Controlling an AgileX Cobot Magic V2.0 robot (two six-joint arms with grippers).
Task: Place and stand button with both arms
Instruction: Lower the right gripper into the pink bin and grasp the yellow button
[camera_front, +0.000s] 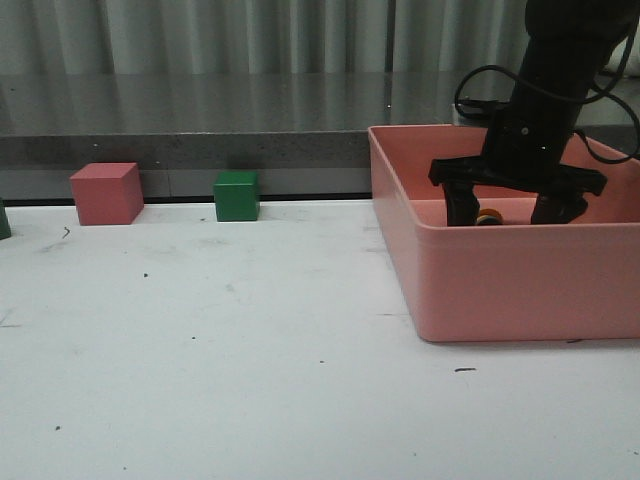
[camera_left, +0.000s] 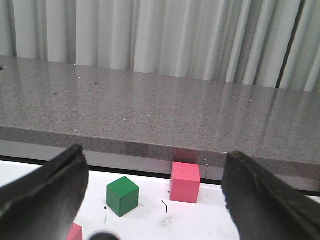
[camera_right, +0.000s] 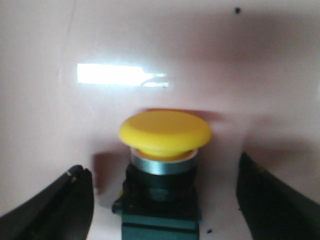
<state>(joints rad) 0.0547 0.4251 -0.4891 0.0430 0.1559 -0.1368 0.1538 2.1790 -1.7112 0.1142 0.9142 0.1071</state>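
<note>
Inside pink bin (camera_front: 480, 285), right pincer (camera_front: 517, 212) open astride button (camera_right: 164, 150).

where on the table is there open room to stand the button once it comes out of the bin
The white table is bare in front of the pink cube and green cube, left of the pink bin. The bin is crowded: the open right gripper straddles the button.

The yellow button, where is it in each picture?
Front view: the button peeks out low between the right gripper fingers, inside the pink bin.
Left wrist view: not in it; only cubes and the counter show.
Right wrist view: the button fills the middle, between the open fingers.
Shared landmark: the pink bin, whose wall is behind the button.
</note>
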